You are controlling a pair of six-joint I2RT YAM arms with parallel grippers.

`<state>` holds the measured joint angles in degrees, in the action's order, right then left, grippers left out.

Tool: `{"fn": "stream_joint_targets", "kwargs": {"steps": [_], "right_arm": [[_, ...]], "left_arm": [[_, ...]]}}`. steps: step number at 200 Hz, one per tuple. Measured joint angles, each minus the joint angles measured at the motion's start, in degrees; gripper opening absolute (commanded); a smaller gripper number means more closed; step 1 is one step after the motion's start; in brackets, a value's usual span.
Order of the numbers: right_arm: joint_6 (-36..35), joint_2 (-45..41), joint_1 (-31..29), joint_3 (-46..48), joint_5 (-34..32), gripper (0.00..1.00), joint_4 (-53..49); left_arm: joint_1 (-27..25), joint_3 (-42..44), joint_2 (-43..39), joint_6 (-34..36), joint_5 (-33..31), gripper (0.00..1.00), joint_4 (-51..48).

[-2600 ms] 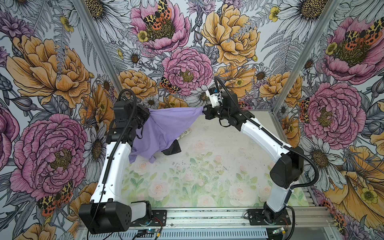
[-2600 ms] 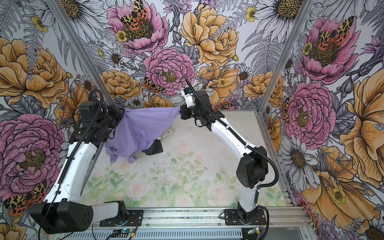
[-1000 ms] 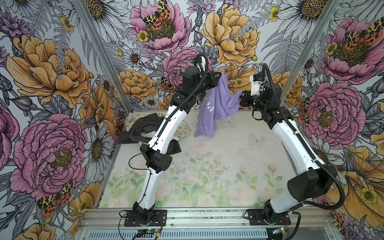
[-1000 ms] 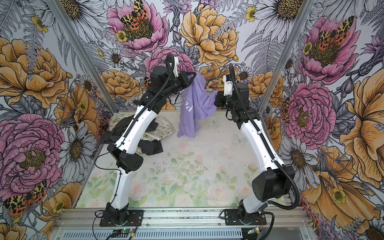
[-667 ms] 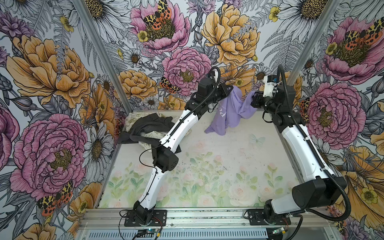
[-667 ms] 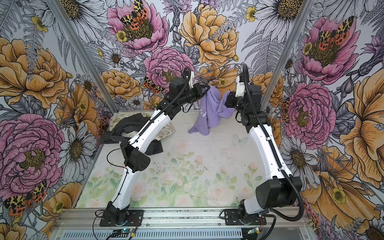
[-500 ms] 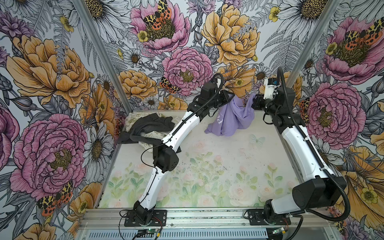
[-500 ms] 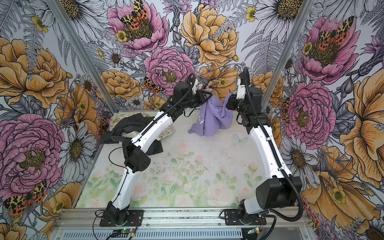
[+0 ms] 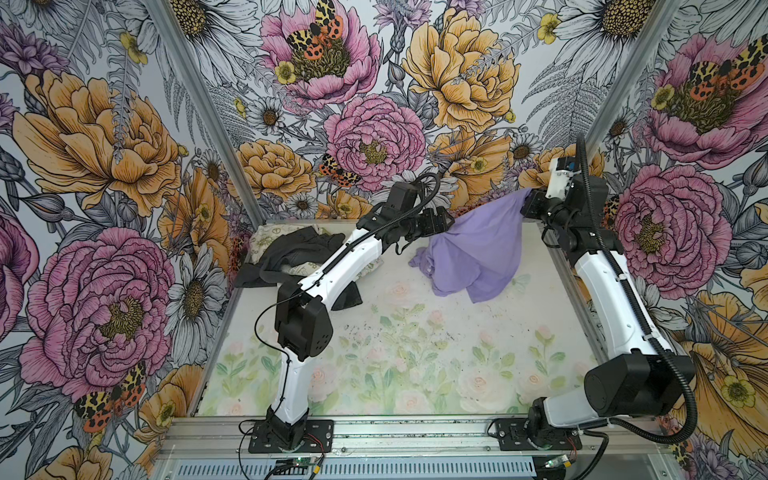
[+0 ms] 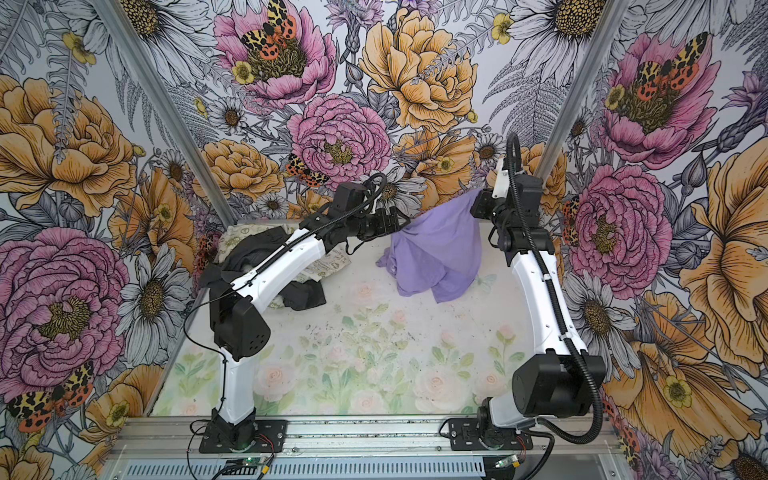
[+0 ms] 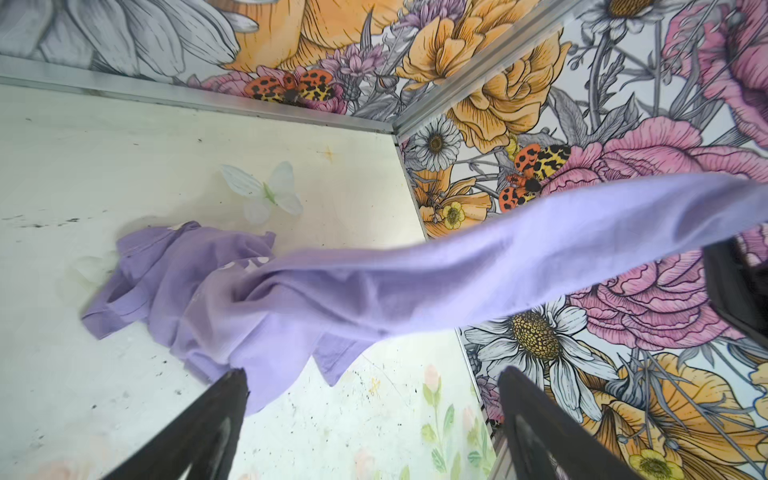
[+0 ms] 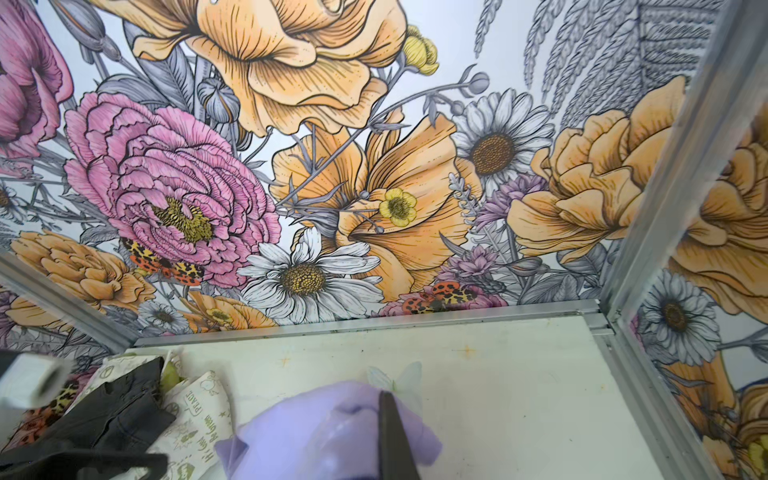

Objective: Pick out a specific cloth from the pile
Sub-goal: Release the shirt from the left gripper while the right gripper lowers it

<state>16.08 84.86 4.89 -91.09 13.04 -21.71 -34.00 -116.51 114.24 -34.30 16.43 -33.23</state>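
Observation:
The lavender cloth (image 9: 478, 253) (image 10: 436, 249) hangs from my right gripper (image 9: 527, 204) (image 10: 477, 203), which is shut on its upper corner near the back right of the table. Its lower folds rest on the table. My left gripper (image 9: 451, 222) (image 10: 405, 222) stands open just left of the cloth with nothing between its fingers. In the left wrist view the cloth (image 11: 332, 299) stretches above the open gripper (image 11: 374, 399). In the right wrist view the cloth (image 12: 324, 432) bunches around the shut gripper (image 12: 384, 401). The pile (image 9: 299, 249) (image 10: 249, 253) (image 12: 124, 415) of dark and cream printed garments lies at the back left, partly under the left arm.
The table (image 9: 415, 353) has a pale floral top and is closed in by flowered walls with metal corner posts (image 9: 615, 83). The right gripper is close to the back right corner. A metal rail (image 9: 415, 432) with both arm bases runs along the front edge.
The left gripper opened and let go of the cloth, whose free side dropped onto the table. The right gripper still holds its corner. Before that, both arms carried the cloth right, away from the pile.

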Motion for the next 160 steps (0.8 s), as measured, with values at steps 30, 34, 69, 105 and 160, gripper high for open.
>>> {"fn": "stream_joint_targets", "kwargs": {"steps": [30,34,69,105,160], "right_arm": [[0.2,1.4,3.2,-4.5,-1.4,0.00,-0.2],[0.3,1.7,3.7,-5.3,-1.8,0.00,-0.3],[0.6,4.1,6.9,-12.3,-5.6,0.00,-1.1],[-0.8,5.8,8.6,-19.0,-10.5,0.00,-2.5],[-2.0,6.1,9.1,-25.0,-13.6,0.00,-4.4]], "left_arm": [[1.6,4.5,-7.0,2.3,-2.5,0.99,0.1],[1.7,4.9,-7.6,2.4,-2.8,0.99,0.1],[2.2,7.3,-9.2,4.0,-4.3,0.99,0.2],[2.1,8.3,-9.3,4.7,-5.0,0.99,-0.1],[2.3,8.3,-9.7,5.0,-5.1,0.99,0.0]]}}
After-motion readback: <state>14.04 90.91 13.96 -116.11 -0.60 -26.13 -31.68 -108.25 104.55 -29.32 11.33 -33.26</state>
